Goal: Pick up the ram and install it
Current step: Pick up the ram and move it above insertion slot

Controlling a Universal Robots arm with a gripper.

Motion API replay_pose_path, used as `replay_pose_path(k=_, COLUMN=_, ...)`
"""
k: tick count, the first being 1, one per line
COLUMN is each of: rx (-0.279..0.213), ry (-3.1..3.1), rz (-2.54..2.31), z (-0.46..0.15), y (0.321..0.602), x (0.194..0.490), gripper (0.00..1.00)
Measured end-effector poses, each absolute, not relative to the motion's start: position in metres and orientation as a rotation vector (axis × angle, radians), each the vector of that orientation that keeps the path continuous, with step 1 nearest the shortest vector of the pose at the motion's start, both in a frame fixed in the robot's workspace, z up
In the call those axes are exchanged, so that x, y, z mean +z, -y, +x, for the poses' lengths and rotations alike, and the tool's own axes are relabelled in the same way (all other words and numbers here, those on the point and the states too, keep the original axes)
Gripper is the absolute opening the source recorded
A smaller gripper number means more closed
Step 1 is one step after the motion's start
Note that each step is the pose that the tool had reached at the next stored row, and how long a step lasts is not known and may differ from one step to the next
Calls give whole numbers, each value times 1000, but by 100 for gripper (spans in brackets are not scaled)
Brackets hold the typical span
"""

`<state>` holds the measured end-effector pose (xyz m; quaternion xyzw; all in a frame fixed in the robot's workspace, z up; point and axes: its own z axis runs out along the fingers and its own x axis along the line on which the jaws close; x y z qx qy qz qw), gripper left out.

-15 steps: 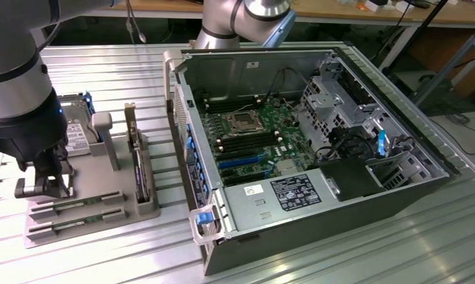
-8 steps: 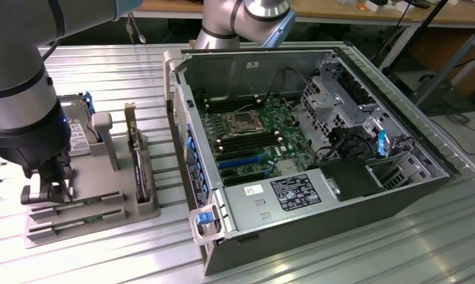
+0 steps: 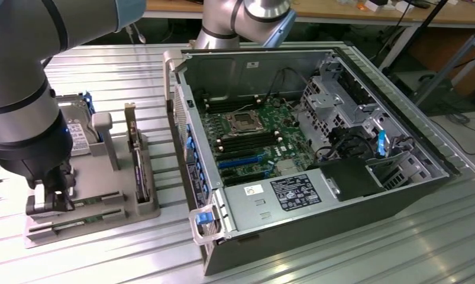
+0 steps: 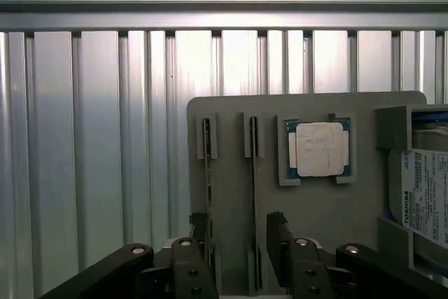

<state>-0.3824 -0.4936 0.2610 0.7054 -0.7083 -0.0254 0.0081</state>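
Two ram sticks stand on edge in slots of a grey tray [image 4: 231, 113]. In the wrist view one ram [image 4: 253, 166] runs down between my fingers. The other ram [image 4: 207, 166] runs alongside one finger [image 4: 199, 239]. My gripper [image 4: 238, 229] is open, low over the near end of the tray, with nothing gripped. In the exterior view the gripper [image 3: 54, 202] hangs at the tray's front corner on the exterior view's left, over the ends of the ram sticks [image 3: 95, 203].
The tray also holds a silver processor [image 4: 318, 148], a hard drive [image 4: 423, 194] and an upright expansion card [image 3: 133, 168]. An open computer case [image 3: 395, 195] with its motherboard [image 3: 253, 139] lies at the exterior view's right. Everything rests on a ribbed metal table [image 3: 340, 260].
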Motion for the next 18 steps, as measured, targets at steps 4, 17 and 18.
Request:
replay_pose_path(k=4, rx=-79, ry=2177, rz=2240, z=-382, y=498, x=257, gripper=47)
replay_pose_path(k=17, rx=-99, ry=2157, rz=2277, z=-383, y=514, x=231, gripper=47)
replay_pose_path(k=18, rx=-100, ry=2157, rz=2277, z=-382, y=514, x=229, gripper=47)
